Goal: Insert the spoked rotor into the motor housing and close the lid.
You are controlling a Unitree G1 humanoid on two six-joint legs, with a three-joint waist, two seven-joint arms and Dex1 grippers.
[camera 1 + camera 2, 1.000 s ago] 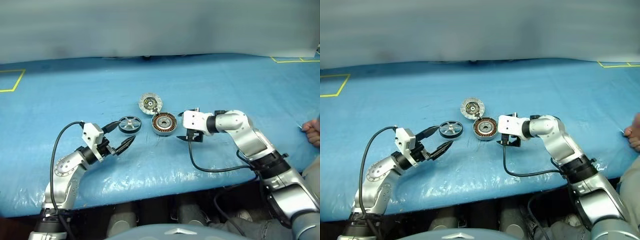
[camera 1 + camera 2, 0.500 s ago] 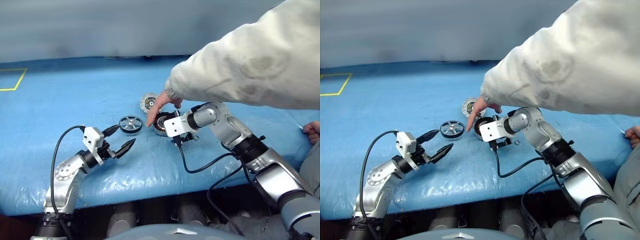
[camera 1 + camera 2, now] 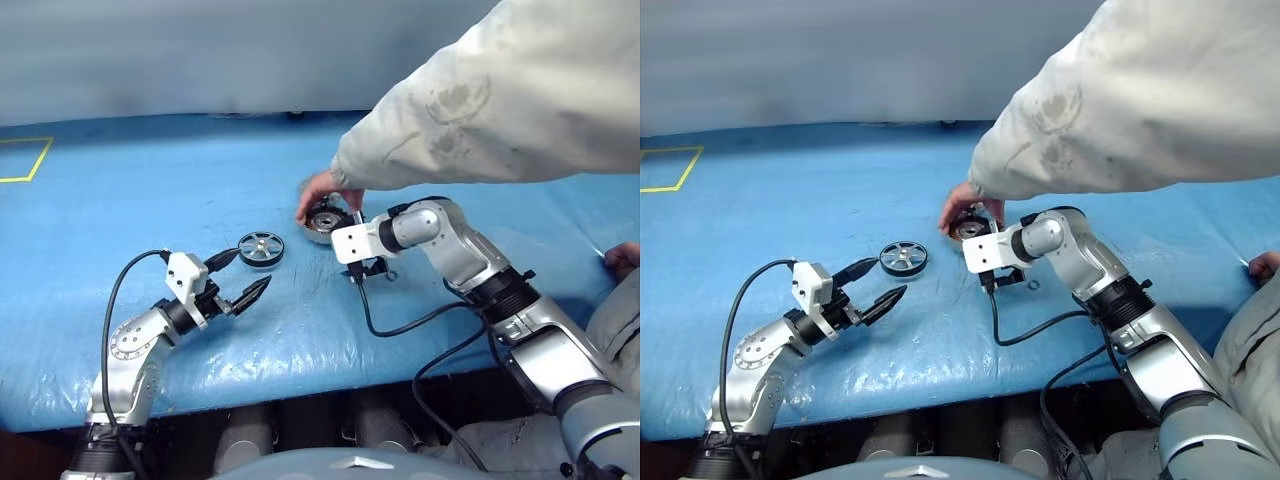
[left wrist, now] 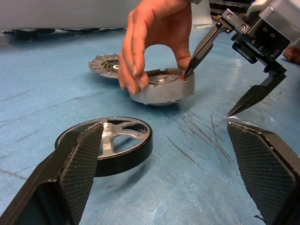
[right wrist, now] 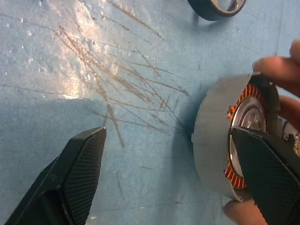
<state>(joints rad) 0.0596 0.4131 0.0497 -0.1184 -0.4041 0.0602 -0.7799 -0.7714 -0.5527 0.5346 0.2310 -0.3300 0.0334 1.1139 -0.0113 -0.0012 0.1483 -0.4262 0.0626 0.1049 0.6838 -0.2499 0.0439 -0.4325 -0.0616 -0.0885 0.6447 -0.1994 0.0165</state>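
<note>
Hand (image 4: 154,42) clutching motor housing (image 4: 161,89); right fingers (image 4: 199,51) apart, straddling its rim; left fingers (image 3: 250,292) apart, spoked rotor (image 3: 261,248) at twelve o'clock.

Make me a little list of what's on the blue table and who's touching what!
surface: blue table cover
spoked rotor: flat on the cover, untouched
motor housing: held by a person's hand
lid: lying behind the housing
left gripper: open, near the rotor
right gripper: open, one fingertip at the housing's copper windings
</note>
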